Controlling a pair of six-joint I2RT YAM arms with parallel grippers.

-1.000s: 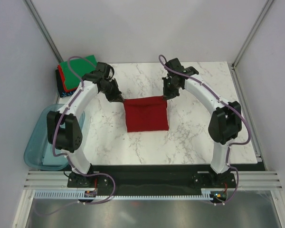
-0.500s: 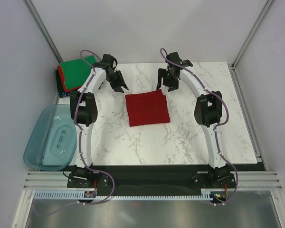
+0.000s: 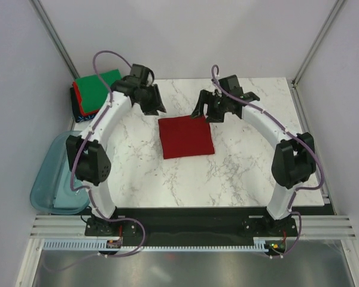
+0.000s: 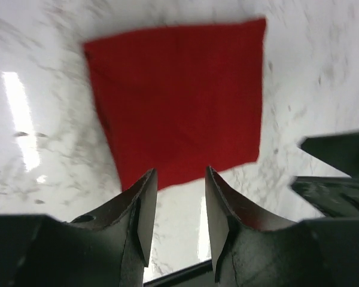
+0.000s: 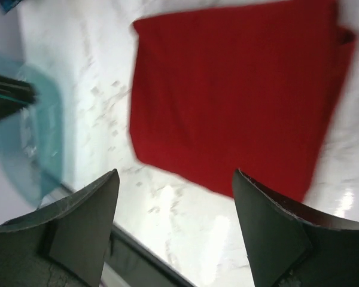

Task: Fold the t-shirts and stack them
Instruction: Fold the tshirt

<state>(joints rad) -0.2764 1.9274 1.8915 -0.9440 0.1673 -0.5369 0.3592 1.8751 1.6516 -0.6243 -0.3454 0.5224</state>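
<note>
A dark red t-shirt (image 3: 185, 136) lies folded into a flat square in the middle of the marble table, also seen in the left wrist view (image 4: 179, 101) and the right wrist view (image 5: 239, 95). My left gripper (image 3: 156, 107) hovers open and empty just beyond the shirt's far left corner (image 4: 180, 170). My right gripper (image 3: 202, 111) hangs wide open and empty beyond the far right corner (image 5: 175, 173). At the back left a stack of folded t-shirts has a green one (image 3: 97, 88) on top, with a red one (image 3: 76, 95) under it.
A translucent teal tub (image 3: 48, 185) sits on the table at its left edge, also visible in the right wrist view (image 5: 24, 131). The table's black front rail (image 3: 185, 212) runs along the near side. Grey walls enclose the cell.
Both grippers went from shut at the dark red shirt's far corners to open and drew back from it. The shirt now lies free and flat.
</note>
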